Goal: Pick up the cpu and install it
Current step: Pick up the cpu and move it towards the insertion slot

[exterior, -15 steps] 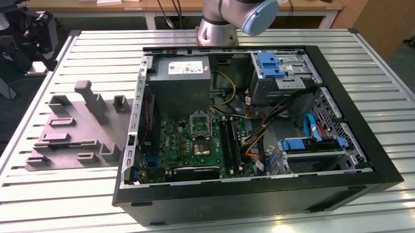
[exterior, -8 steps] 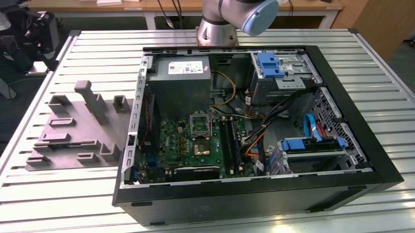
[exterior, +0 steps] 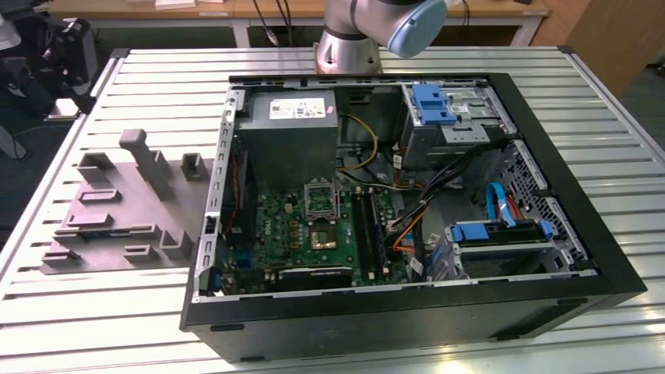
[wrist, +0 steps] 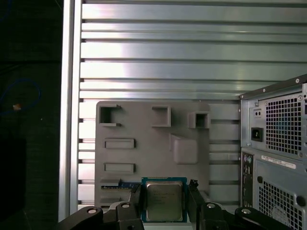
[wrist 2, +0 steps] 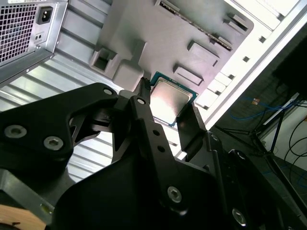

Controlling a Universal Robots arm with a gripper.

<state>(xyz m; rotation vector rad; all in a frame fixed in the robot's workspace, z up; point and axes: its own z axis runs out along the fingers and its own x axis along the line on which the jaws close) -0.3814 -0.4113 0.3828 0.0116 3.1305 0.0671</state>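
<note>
Aluminium slats form the surface [exterior: 124,312] that carries everything. On it lies the black computer case [exterior: 582,257], on its side with the panel off and the inside open to the exterior view. The robot arm [exterior: 348,43] stands on the surface beyond the case.

Just beside the case, towards the exterior view's left, lies a grey plastic fixture plate [exterior: 114,210] with raised blocks and pockets. Both wrist views look down on it from well above [wrist: 144,124] [wrist 2: 158,38].

Inside the case a grey power supply [exterior: 291,140] sits in the far corner. Nearer the exterior camera lies the green motherboard [exterior: 301,234]. On that board the metal-framed socket [exterior: 320,196] shows a dark centre.

The black jaws stand one on each side of the cpu [wrist: 164,201] and are clamped on its opposite edges. The chip is held flat with its silvery top facing the cameras. It is clear of the fixture plate and is seen against the plate's edge. In the second wrist view the cpu [wrist 2: 170,101] shows its dark rim between the two jaw tips.
</note>
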